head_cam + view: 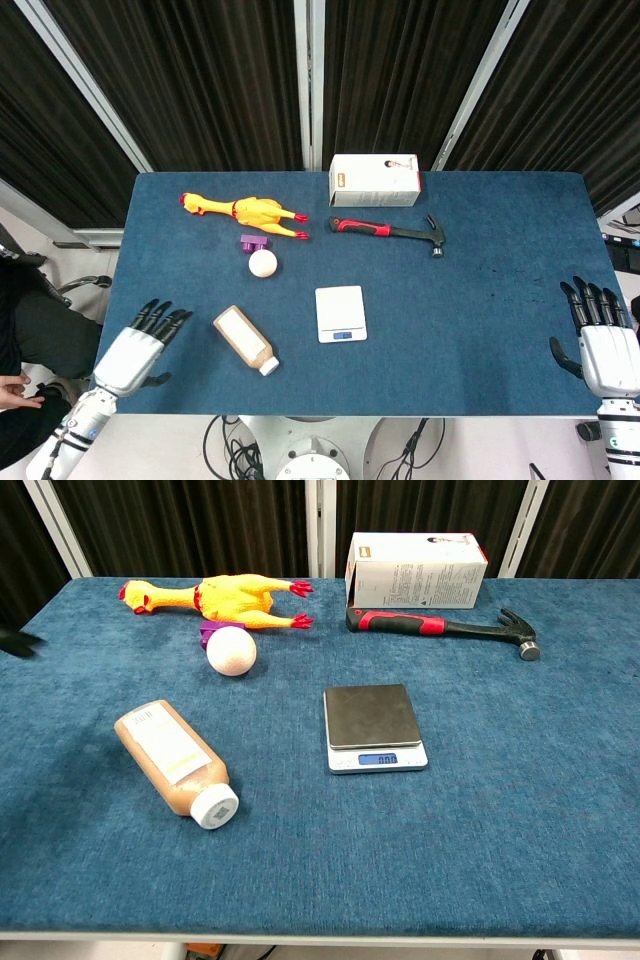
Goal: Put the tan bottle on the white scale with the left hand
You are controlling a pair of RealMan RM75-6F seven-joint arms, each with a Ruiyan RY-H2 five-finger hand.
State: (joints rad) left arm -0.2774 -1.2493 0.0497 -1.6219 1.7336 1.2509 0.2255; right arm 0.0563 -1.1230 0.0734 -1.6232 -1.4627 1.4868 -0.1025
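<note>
Tan bottle [244,339]: lying on side, just left of white scale [341,313], cap twd robot. Left hand [137,354]: empty, fingers spread, beside bottle. Approach: wrap body mid-length, avoid cap.

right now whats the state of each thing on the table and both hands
tan bottle: lying on its side, cap on, not held
white scale: platform bare, display lit
left hand: open, over the table's left edge, apart from the bottle
right hand: open, over the table's right edge
hammer: lying flat
white box: closed
rubber chicken: lying flat
</note>
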